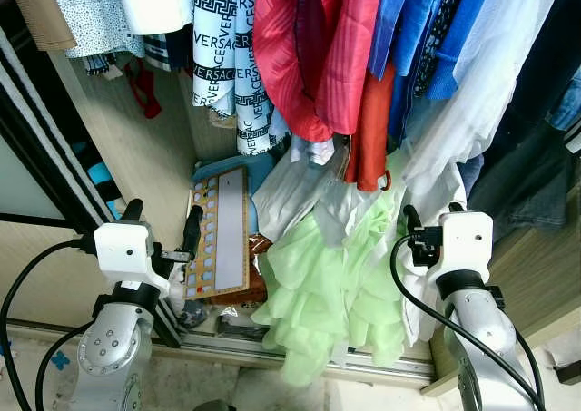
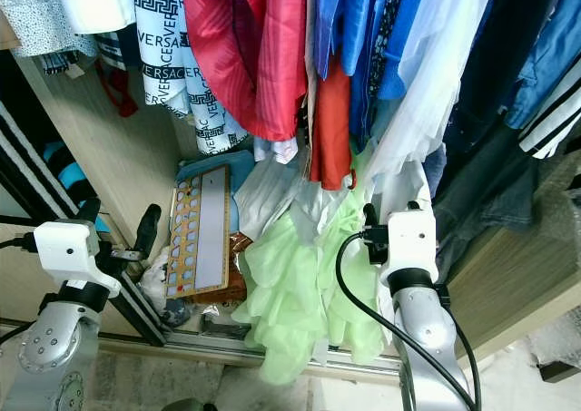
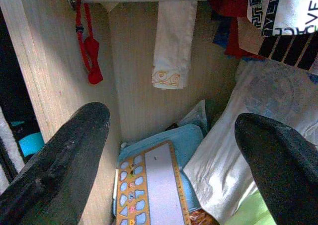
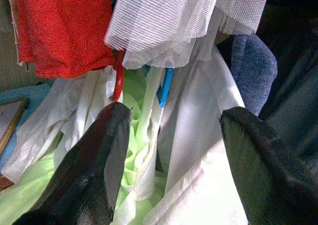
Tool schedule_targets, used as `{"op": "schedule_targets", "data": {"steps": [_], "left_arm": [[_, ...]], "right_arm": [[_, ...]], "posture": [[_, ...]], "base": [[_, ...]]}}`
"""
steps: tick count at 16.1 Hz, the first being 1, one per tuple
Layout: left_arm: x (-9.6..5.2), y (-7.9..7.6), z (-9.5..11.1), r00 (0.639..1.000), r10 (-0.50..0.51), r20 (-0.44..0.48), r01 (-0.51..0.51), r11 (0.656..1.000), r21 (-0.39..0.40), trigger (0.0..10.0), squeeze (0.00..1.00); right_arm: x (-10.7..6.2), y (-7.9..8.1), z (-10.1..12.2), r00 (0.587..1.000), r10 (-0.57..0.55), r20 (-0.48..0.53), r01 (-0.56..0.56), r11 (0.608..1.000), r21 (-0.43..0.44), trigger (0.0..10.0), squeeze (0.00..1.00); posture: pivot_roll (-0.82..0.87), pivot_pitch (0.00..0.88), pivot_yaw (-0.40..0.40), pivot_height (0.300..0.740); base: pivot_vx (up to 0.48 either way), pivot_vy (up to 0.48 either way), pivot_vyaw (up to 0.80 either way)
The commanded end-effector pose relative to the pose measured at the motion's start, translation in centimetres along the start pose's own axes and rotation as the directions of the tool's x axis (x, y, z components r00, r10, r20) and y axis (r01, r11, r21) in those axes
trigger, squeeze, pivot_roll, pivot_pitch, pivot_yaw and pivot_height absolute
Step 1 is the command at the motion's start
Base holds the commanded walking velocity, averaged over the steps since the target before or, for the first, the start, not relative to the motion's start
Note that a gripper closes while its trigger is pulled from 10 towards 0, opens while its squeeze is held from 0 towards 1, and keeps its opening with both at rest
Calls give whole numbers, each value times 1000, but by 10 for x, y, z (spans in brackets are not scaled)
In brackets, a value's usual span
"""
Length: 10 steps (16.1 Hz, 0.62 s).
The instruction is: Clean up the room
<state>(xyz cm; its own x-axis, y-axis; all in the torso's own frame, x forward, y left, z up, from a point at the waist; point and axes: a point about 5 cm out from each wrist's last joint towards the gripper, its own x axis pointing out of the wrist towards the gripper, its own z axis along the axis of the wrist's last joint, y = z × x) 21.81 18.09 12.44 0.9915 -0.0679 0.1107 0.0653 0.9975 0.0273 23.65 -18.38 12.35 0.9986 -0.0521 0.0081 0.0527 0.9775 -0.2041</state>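
Observation:
I face an open wardrobe. A light green ruffled garment [image 1: 331,293] spills from the wardrobe floor over the door track [image 1: 300,352]. White clothes [image 1: 300,189] lie behind it. A wooden-framed toy board [image 1: 218,234] with coloured shapes leans on a blue cushion [image 3: 169,140]. My left gripper [image 1: 162,225] is open, raised at the wardrobe's left side just before the board. My right gripper [image 1: 427,213] is open, held against the white and green fabric [image 4: 169,135] under the hanging clothes, with nothing between its fingers.
Hanging clothes [image 1: 318,48] crowd the rail: red, blue, white mesh [image 4: 174,21] and a black-and-white printed piece [image 1: 222,57]. A wooden wardrobe side wall [image 1: 136,148] and a sliding door [image 1: 45,157] stand at the left. A wooden panel [image 1: 545,266] closes the right. Small clutter [image 1: 195,313] lies under the board.

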Motion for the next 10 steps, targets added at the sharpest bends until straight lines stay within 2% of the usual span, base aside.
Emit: {"op": "schedule_targets", "data": {"steps": [1, 2, 5, 6, 7, 10], "left_arm": [[28, 9, -40, 961, 142, -238, -169, 981, -96, 10000, 0], [32, 13, -29, 972, 146, -182, -167, 981, -102, 10000, 0], [33, 16, -23, 974, 148, -171, -168, 980, -104, 10000, 0], [34, 25, -6, 979, 155, -133, -169, 980, -102, 10000, 0], [34, 31, 0, 979, 161, -122, -174, 979, -107, 10000, 0], [36, 32, -3, 981, 140, -137, -149, 987, -60, 10000, 0]], "right_arm": [[57, 35, -9, 971, 199, -131, -166, 960, 226, 10000, 0], [54, 34, -2, 977, 192, -98, -167, 962, 214, 10000, 0], [54, 34, 1, 975, 194, -106, -172, 968, 182, 10000, 0], [60, 37, 18, 981, 192, -28, -184, 965, 187, 10000, 0], [64, 36, 27, 983, 186, 8, -184, 962, 200, 10000, 0], [67, 30, 29, 987, 158, 13, -157, 963, 218, 10000, 0]], "posture": [[-9, 0, 13, 740], [3, 0, 6, 740], [11, 0, 6, 740], [19, 0, -3, 740], [26, 0, -10, 740], [12, 0, -8, 740]], "base": [[0, 0, 0], [0, 0, 0], [0, 0, 0], [0, 0, 0], [0, 0, 0], [0, 0, 0]]}}
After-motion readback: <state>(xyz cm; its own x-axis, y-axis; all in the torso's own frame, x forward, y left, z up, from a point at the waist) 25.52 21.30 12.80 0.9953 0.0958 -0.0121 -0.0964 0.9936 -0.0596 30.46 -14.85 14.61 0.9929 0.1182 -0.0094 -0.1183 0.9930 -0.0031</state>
